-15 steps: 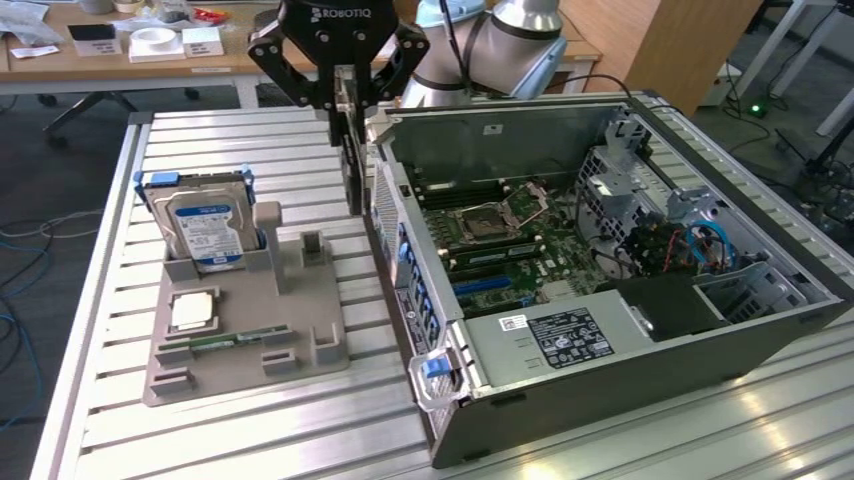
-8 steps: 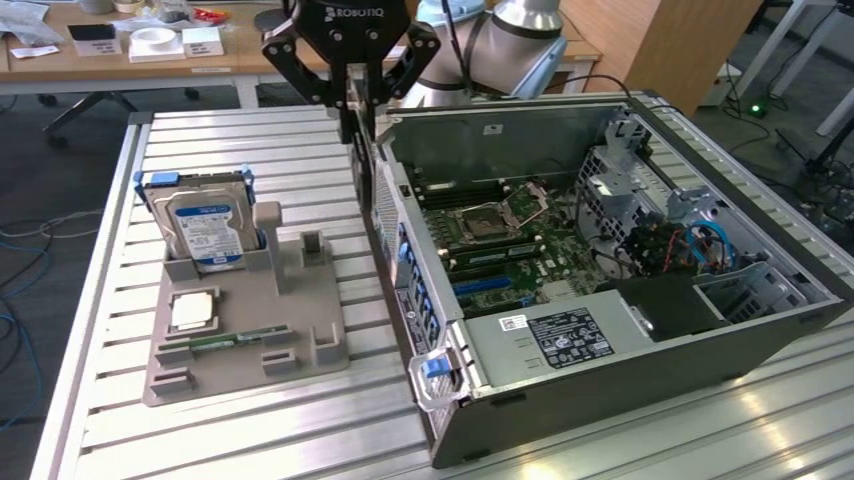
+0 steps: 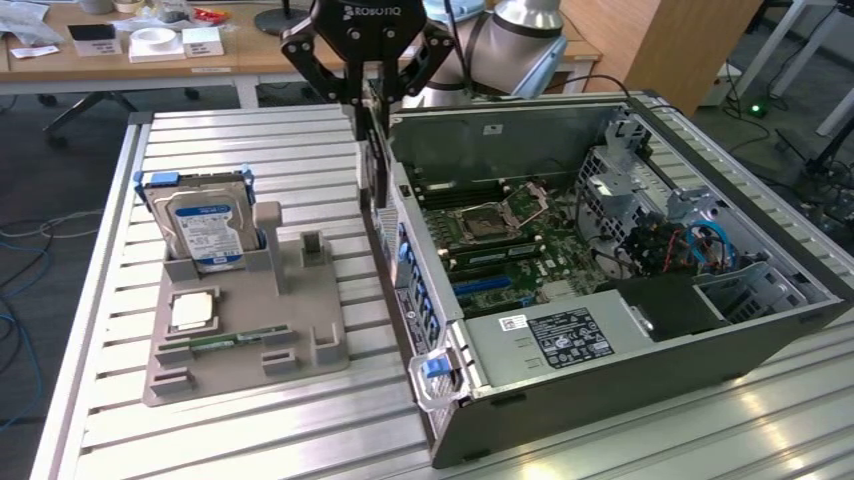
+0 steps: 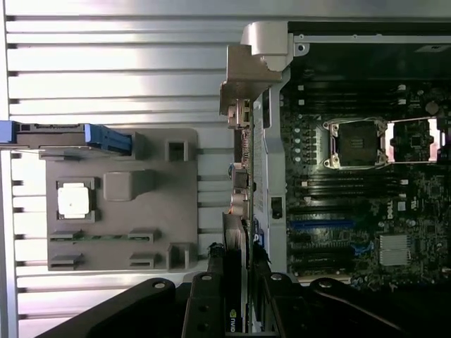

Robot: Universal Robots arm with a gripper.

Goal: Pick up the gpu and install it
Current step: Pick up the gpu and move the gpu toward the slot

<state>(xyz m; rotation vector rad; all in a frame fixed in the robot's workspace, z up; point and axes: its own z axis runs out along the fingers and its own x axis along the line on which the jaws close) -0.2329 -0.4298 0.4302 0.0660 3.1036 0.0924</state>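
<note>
- Exterior view: my pincer (image 3: 371, 100) is clamped on the top edge of the graphics card (image 3: 372, 165), which hangs upright below it.
- The card sits in the air over the gap between the grey tray (image 3: 240, 330) and the open computer case (image 3: 641, 330), just beside the case's near wall.
- A hard drive (image 3: 207, 225) stands in the tray, on the exterior view's left of the card.
- Wrist view: my fingers (image 4: 215, 289) squeeze the graphics card (image 4: 239, 225) from both sides, and I see it edge-on.
- Its pale metal bracket (image 4: 243, 77) is at the far end from my pincer (image 4: 238, 296).
- The card lines up along the case wall, with the tray (image 4: 120, 204) on one side and the motherboard (image 4: 352, 197) on the other.
</note>
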